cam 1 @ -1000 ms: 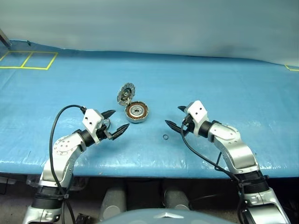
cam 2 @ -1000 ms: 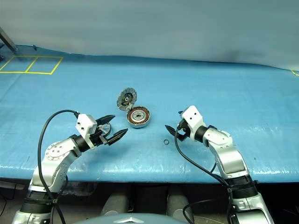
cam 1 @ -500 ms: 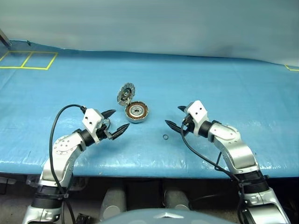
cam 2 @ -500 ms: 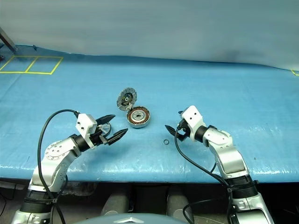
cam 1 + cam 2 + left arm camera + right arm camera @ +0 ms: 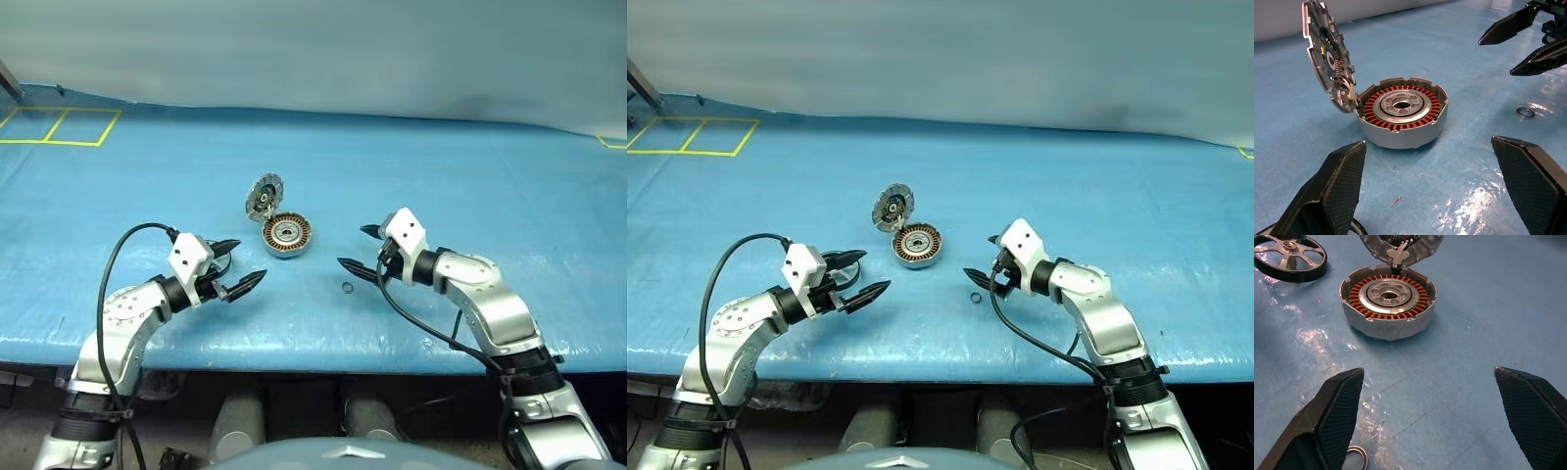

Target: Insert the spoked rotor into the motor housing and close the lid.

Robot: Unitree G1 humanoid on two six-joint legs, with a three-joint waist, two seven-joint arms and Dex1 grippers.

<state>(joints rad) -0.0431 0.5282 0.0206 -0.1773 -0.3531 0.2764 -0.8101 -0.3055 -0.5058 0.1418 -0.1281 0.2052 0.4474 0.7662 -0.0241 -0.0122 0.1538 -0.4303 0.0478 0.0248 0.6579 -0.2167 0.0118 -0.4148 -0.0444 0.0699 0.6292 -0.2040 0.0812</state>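
Observation:
The motor housing [image 5: 287, 236], a round puck with copper windings, sits mid-mat with its lid [image 5: 265, 196] standing open on the hinge at its far side. The spoked rotor [image 5: 1288, 257], a black-rimmed wheel with silver spokes, lies flat on the mat left of the housing, close under my left gripper [image 5: 250, 258]. That gripper is open and empty, pointing at the housing from the near left. My right gripper [image 5: 351, 246] is open and empty too, just right of the housing.
A small dark metal ring [image 5: 347, 287] lies on the blue mat [image 5: 470, 166] just below my right gripper's fingertips. Yellow tape squares [image 5: 59, 125] mark the far left corner. The mat's front edge runs close under both arms.
My right gripper has swung slightly left, towards the housing and the small ring. The left gripper has barely shifted. Housing, lid and rotor lie as before.

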